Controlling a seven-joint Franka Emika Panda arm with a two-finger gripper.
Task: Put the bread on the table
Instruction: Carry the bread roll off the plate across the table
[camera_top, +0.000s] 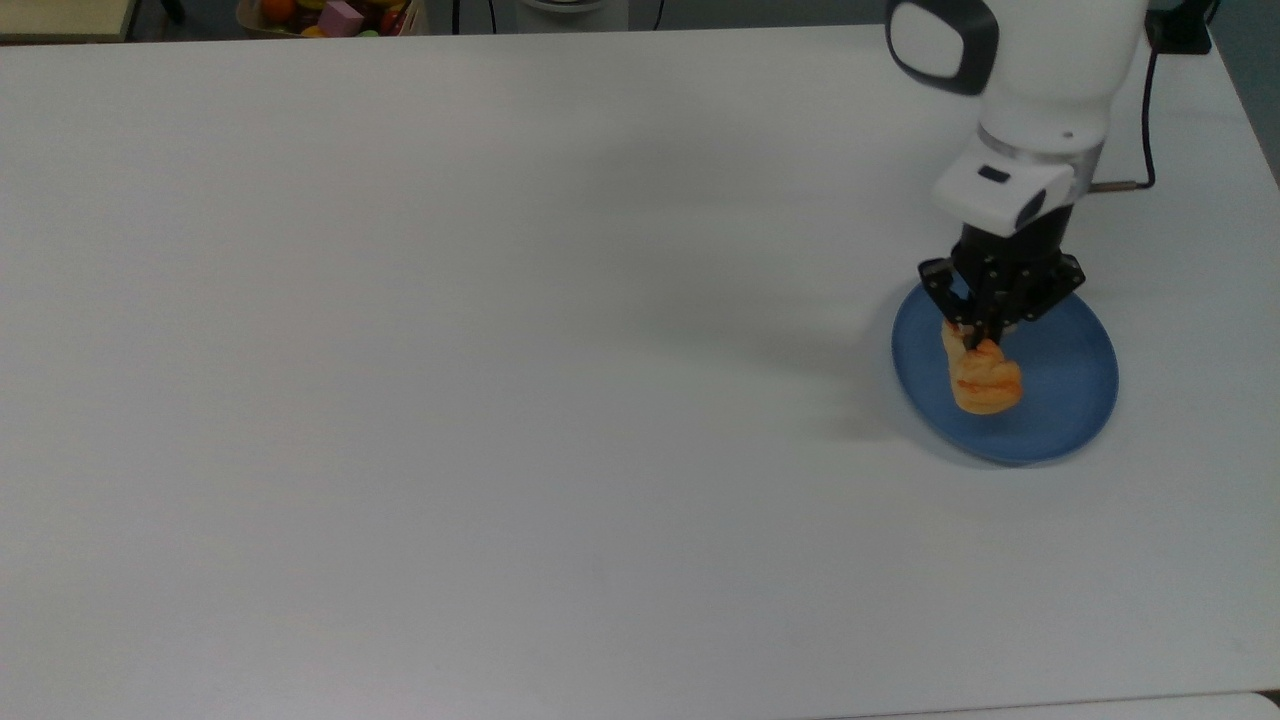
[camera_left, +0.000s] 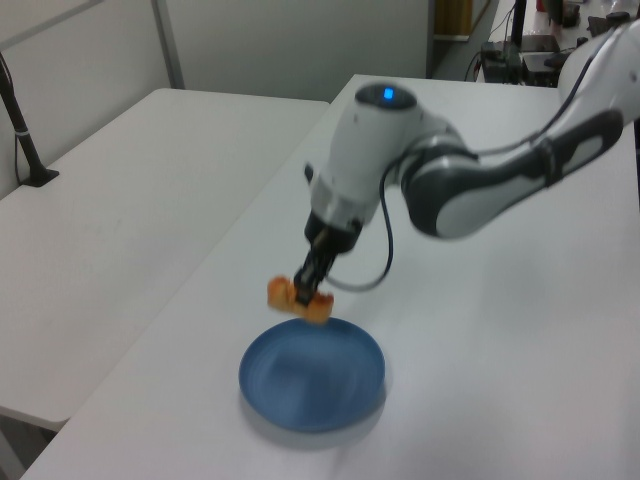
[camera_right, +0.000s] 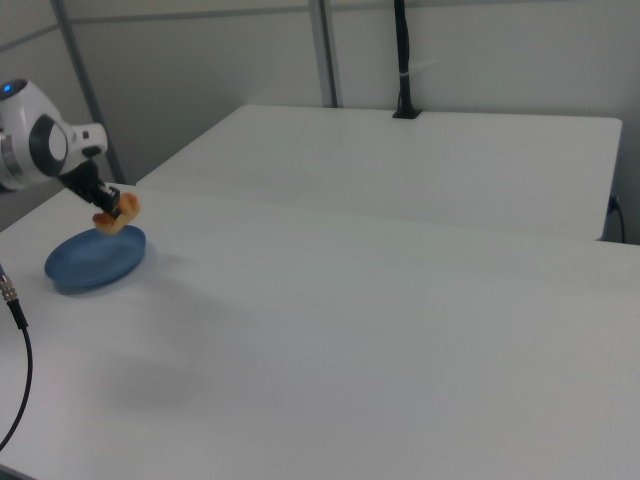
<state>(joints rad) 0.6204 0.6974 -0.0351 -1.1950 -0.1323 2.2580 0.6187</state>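
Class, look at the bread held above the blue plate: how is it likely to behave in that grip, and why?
The bread probably weighs little: the pincer holds it around its middle, clear of the blue plate. It looks soft, pinched narrow there. Both its ends jut out, so it may swing or tear.

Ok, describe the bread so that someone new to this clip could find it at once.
Start at the wide white table and go to the round blue plate near the top view's right edge. Just above it, the black gripper is shut on the bread: a small golden-orange braided pastry, the one warm-coloured thing there.
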